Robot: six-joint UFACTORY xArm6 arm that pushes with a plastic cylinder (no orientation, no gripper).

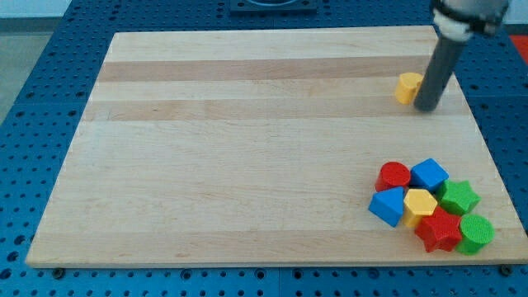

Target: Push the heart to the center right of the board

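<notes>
A lab bench setup, you're looking at a robotics test rig.
Your pale wooden board (247, 148) sits on a blue perforated table (49, 99), with small coloured toy blocks (433, 206) clustered near right: clearly experiment kit, nothing domestic.

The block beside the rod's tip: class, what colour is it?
Yellow. The block sits just to the view's left of my tip, seen in the camera view.

The board (247, 148) is pale, smooth, matt wood with visible grain bands. The coloured blocks look like smooth plastic. My rod is dark and matt, ending at my tip (427, 107).
</notes>
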